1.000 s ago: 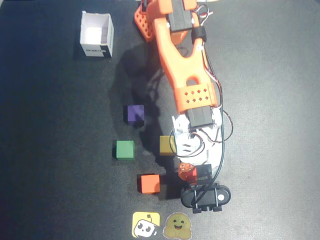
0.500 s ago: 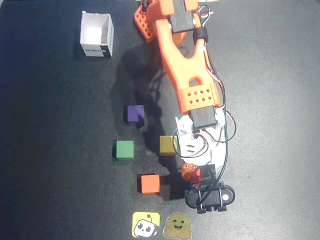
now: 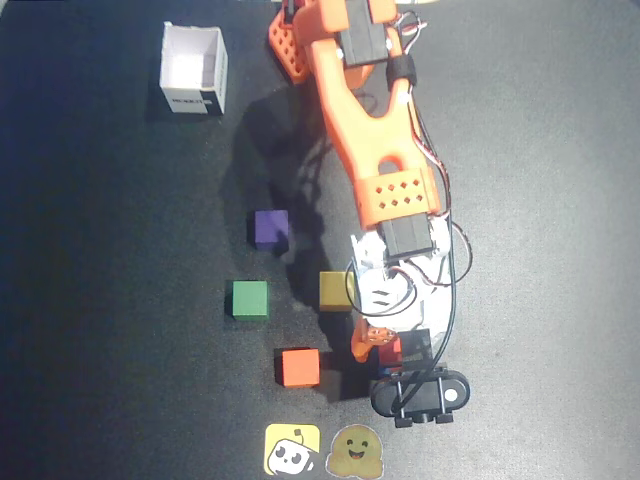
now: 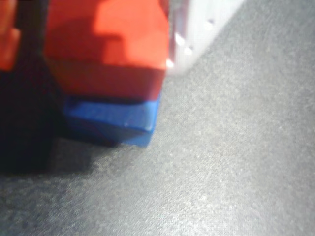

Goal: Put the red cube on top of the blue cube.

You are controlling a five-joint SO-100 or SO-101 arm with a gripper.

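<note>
In the wrist view the red cube rests on top of the blue cube, which stands on the dark mat. My gripper is open around the red cube. The white finger lies against the cube's right side, while the orange finger stands off to the left with a dark gap between it and the cube. In the overhead view the gripper is near the mat's front edge, and a bit of the red cube shows between the fingers. The blue cube is hidden there beneath it.
An orange cube sits just left of the gripper. A yellow cube, a green cube and a purple cube lie further back on the left. A white open box stands at the back left. Two stickers mark the front edge.
The gripper stayed nearly in place at the red cube. In the last half second the orange finger swung left, away from the cube.
</note>
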